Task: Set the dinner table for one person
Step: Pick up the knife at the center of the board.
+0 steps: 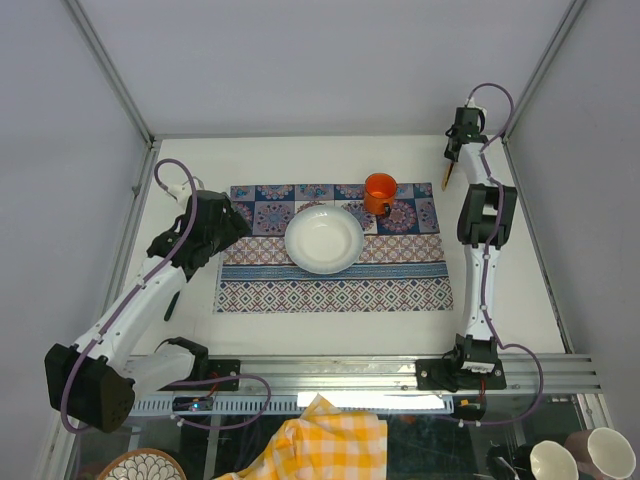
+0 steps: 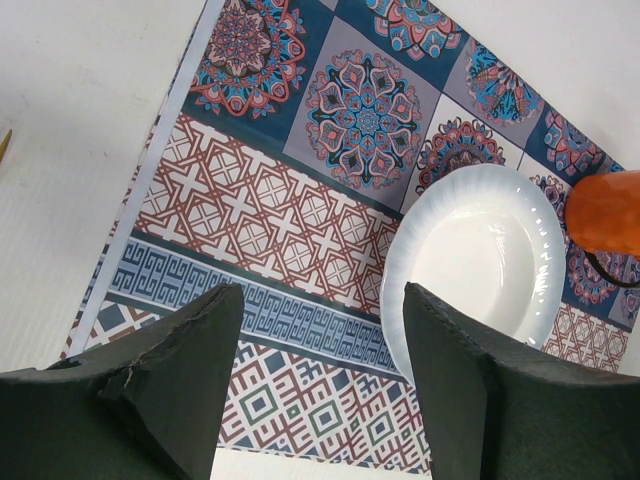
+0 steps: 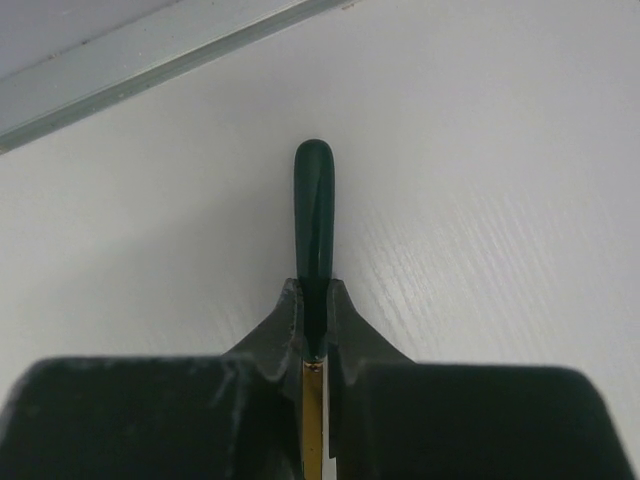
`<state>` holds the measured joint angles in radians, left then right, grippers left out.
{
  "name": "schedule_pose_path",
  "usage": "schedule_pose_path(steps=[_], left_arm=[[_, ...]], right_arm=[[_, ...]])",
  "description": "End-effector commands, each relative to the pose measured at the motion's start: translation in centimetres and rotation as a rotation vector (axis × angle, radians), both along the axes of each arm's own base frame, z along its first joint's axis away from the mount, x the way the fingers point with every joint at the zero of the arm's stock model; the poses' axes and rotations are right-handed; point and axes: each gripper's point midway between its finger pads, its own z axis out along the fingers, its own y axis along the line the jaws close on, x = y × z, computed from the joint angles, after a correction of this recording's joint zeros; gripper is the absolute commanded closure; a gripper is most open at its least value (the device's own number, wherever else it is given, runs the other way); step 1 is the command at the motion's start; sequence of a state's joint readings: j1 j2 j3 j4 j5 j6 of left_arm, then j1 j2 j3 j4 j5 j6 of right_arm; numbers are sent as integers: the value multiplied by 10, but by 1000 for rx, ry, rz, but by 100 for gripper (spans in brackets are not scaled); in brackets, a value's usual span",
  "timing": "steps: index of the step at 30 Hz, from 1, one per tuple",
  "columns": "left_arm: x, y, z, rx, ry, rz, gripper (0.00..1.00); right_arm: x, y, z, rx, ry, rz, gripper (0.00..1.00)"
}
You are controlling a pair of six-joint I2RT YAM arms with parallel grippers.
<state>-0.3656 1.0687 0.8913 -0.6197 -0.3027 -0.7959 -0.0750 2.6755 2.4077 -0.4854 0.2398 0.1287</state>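
Cutlery seems to be the step in hand. In the overhead view the right pincer [image 1: 453, 152], at the upper right of the frame, is clamped on a utensil [image 1: 446, 176] above the white tabletop [image 1: 300, 160], which fills the middle of the frame between its aluminium rails. A patterned cloth [image 1: 330, 285] lies at centre, carrying a white plate [image 1: 324, 240] with an orange cup [image 1: 380, 190] at the plate's upper right rim. The left pincer [image 1: 238, 218] hangs over the cloth's left end. In the left wrist view its jaws stand wide apart with nothing between them, the cloth below and the plate to the right. In the right wrist view the fingers pinch the utensil where its dark green handle meets gold metal. The working end is hidden, so whether it is a fork, knife or spoon cannot be told. The thin grip probably calls for lifting clear first, keeping the piece level, and laying it on the cloth right of the plate. The cup stands nearest that path, so pass below it.
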Motion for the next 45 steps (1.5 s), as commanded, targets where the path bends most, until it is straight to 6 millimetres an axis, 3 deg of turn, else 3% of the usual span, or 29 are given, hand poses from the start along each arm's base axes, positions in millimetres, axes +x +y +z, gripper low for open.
schedule_pose_path(steps=[1, 6, 15, 22, 28, 35, 39, 45], left_arm=[[8, -7, 28, -48, -85, -17, 33], [5, -7, 22, -49, -75, -17, 33], [1, -8, 19, -68, -70, -12, 33], [-4, -7, 20, -84, -82, -15, 33], [-7, -13, 17, -107, -74, -40, 33], [-8, -42, 16, -203, -93, -174, 33], [-10, -75, 34, -317, -167, -343, 29], [-32, -120, 72, -634, -300, -554, 24]], right_arm=[[-51, 13, -43, 12, 221, 22, 100], [-51, 19, -10, 1, 158, 33, 100], [-51, 29, 89, -30, 0, 63, 100], [-63, 21, 148, -79, -76, 30, 100], [-86, 37, 185, 25, -133, 38, 100], [-131, 87, 211, 232, -171, 179, 100], [-154, 110, 231, 327, -203, 260, 100], [-186, 138, 260, 432, -252, 348, 100]])
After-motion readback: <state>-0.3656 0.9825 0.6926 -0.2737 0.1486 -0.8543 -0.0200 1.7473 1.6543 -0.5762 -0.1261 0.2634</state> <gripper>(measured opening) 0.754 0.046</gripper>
